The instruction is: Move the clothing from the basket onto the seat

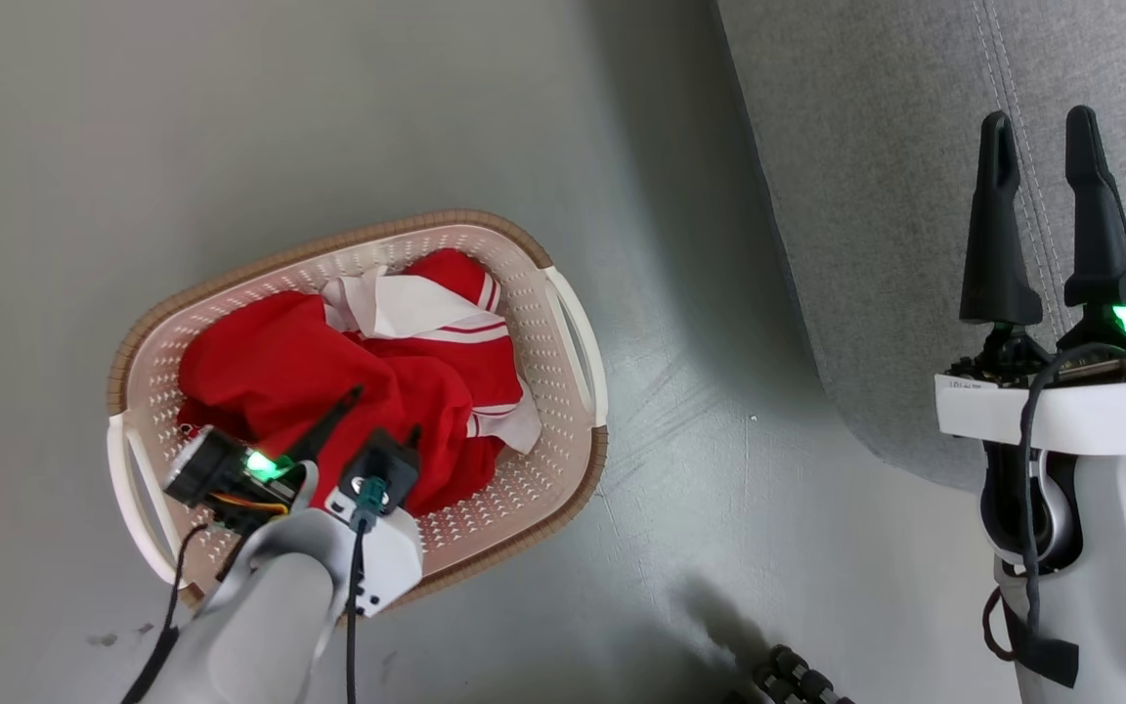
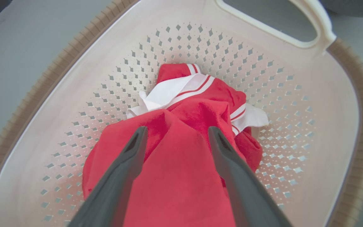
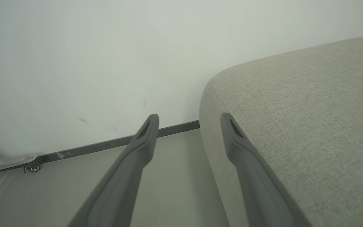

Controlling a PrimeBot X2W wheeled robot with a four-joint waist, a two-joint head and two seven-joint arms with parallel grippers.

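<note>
The clothing point(image 1: 280, 372) is a crumpled red heap with white striped trim, lying in the cream basket point(image 1: 348, 240) with a brown rim that stands on the grey floor. My left gripper point(image 1: 387, 411) reaches in from the basket's near side, open, its fingers low over the red cloth with nothing pinched. In the left wrist view the left gripper point(image 2: 177, 129) straddles a fold of the clothing point(image 2: 197, 104) inside the basket point(image 2: 232, 50). The grey seat point(image 1: 876, 196) fills the upper right. My right gripper point(image 1: 1039, 115) is open and empty above the seat's edge. In the right wrist view the right gripper point(image 3: 189, 116) hangs beside the seat point(image 3: 295, 110).
Bare grey floor point(image 1: 700, 411) separates the basket from the seat. A pale wall with a dark baseboard point(image 3: 175, 128) runs behind the seat, and a small caster point(image 3: 31, 167) sits at its foot. A black ribbed part point(image 1: 798, 680) shows at the bottom edge.
</note>
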